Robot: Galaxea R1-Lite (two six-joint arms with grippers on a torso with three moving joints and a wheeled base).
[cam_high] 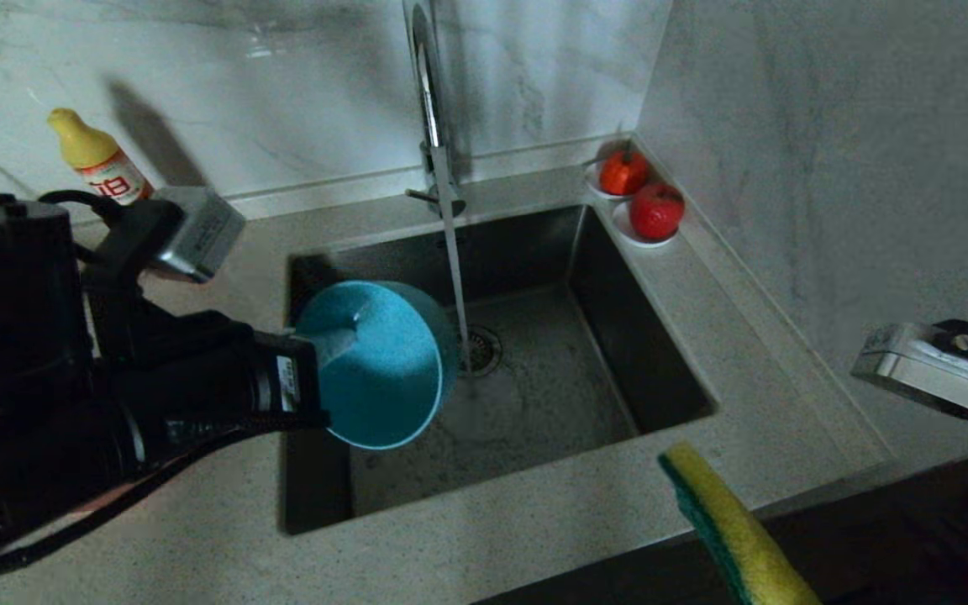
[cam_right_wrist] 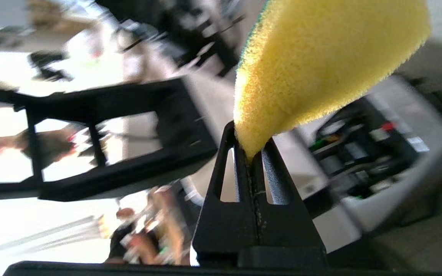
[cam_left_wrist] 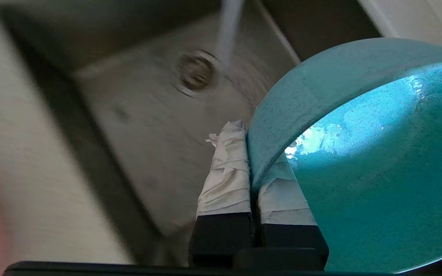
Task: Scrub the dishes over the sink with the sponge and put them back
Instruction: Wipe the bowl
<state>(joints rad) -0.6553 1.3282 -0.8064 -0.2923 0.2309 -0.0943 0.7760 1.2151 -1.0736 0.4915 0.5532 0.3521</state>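
Sink (cam_high: 660,370): set in the desk (cam_high: 484,538), tap (cam_high: 429,101) running.
Bowl (cam_high: 379,370): tilted over the sink, beside the stream.
Left hand (cam_left_wrist: 252,168): clenched on the bowl's rim.
Sponge (cam_high: 732,529): above the desk's front edge.
Right hand (cam_right_wrist: 249,157): clenched on the sponge.

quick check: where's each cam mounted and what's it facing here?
Head: up on the robot, facing forward and down at the dark steel sink; the left arm shows with the round teal bowl, and the yellow-green sponge at the bottom edge.
Left wrist: behind the left pincer, shut on the bowl's rim, facing the sink drain.
Right wrist: behind the right pincer, shut on the sponge, facing away from the sink.
Shared: head and left wrist both show bowl, drain, running water.
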